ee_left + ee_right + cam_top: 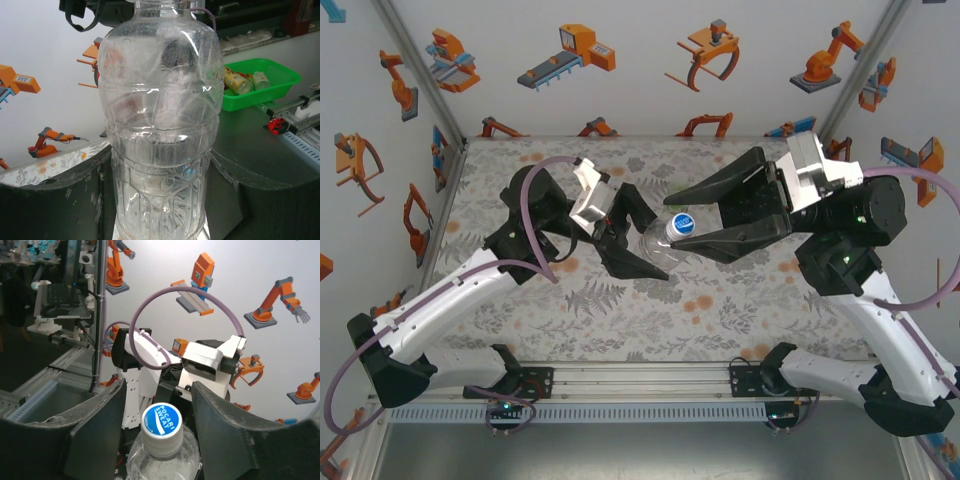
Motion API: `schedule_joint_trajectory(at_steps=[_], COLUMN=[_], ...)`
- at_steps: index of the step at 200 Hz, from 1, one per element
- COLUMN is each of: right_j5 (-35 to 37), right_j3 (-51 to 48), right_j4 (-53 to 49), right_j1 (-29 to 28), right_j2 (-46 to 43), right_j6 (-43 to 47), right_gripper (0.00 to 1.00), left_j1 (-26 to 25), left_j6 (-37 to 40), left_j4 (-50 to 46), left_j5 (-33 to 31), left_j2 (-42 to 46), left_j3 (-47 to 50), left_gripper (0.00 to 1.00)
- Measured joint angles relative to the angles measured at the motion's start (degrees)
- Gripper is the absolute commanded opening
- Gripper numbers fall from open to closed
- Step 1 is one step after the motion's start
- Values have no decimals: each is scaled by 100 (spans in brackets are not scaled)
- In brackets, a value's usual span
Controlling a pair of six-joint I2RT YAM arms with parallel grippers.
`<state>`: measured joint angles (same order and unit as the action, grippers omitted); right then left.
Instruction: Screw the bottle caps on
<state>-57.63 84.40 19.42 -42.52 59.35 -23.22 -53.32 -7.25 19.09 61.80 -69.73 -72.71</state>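
Our left gripper (642,238) clenches the clear bottle (160,125); our right gripper (157,390), released around the cap (161,425), could grab off-centre and cross-thread it.

**Top view.** Bright, even, diffuse light from above. The white wall (620,90) is close to overexposure, and only soft, faint shadows fall on the counter (720,310). The straight frame posts (420,70) lean outward toward the corners.

**Left wrist view.** The clear bottle (160,125) carries white glare streaks. The green basket (250,101) behind it is slightly soft.

**Right wrist view.** The cap (161,424) is sharp. The right end effector (157,385) is dark and blurred at its near edges, and the left background is dim.
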Motion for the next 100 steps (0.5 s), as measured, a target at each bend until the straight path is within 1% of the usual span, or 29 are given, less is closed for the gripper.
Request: schedule_joint_trajectory(at_steps=[23,52,91,100], right_j5=[-151,-323,-422,-437], right_j3=[0,0,0,0], right_j4=[48,70,155,184], right_j1=[0,0,0,0], right_j2=[39,87,149,151], right_j6=[-87,-170,-245,-247], right_gripper=[48,44,31,24], left_j1=[-22,-52,-66,-66], left_j6=[-9,-44,-79,-85], left_j4=[66,105,107,109], left_j5=[72,120,140,146], left_j2=[-2,-2,-15,-15], left_j3=[-42,-74,-81,-81], left_gripper=[0,0,0,0])
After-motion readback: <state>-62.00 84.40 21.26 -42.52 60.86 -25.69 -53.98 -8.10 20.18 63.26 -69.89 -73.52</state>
